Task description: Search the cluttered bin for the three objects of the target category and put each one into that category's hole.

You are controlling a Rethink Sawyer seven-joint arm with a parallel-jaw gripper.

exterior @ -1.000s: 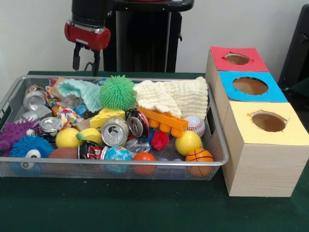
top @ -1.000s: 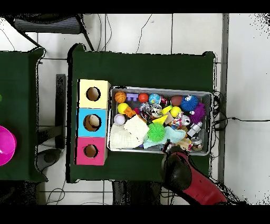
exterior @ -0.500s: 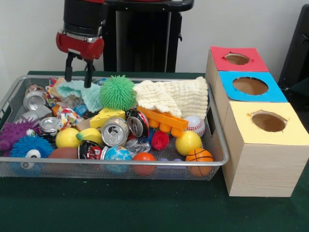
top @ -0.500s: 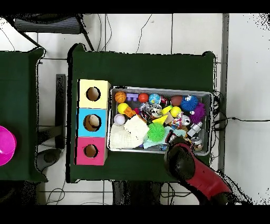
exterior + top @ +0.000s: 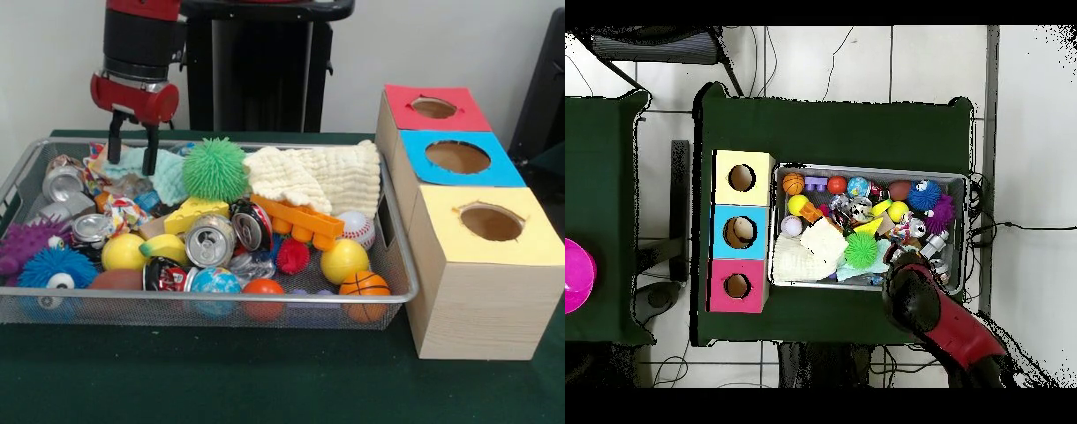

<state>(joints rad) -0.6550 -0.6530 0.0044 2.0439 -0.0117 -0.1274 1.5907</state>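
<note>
Front view shows the gripper [image 5: 132, 155] hanging over the far corner of the bin [image 5: 221, 299], its two dark fingers [image 5: 151, 150] parted and pointing down with nothing between them. The tips sit just above the mint cloth [image 5: 150, 168], beside the green spiky ball [image 5: 214, 169] on the side away from the boxes.

Judging from the open, empty jaws, the step in hand is a first pick. The target class is not obvious; if it is cloth, the fingers should drop straight down to straddle a raised fold of the mint cloth, close fully, then lift high enough to pull it free of the green spiky ball and the crushed can [image 5: 64, 181] on the cloth's other side. A trailing corner could drag neighbours out.

The hole [image 5: 433, 108] is in the red-topped box, well apart from the green spiky ball, past the cream cloth [image 5: 318, 177].

Overhead view shows what the front cannot: the arm [image 5: 950, 330] reaching in from the bin's robot-side edge, the hole [image 5: 737, 286] clear through. It hides the fingers, which only the front view reveals.
</note>
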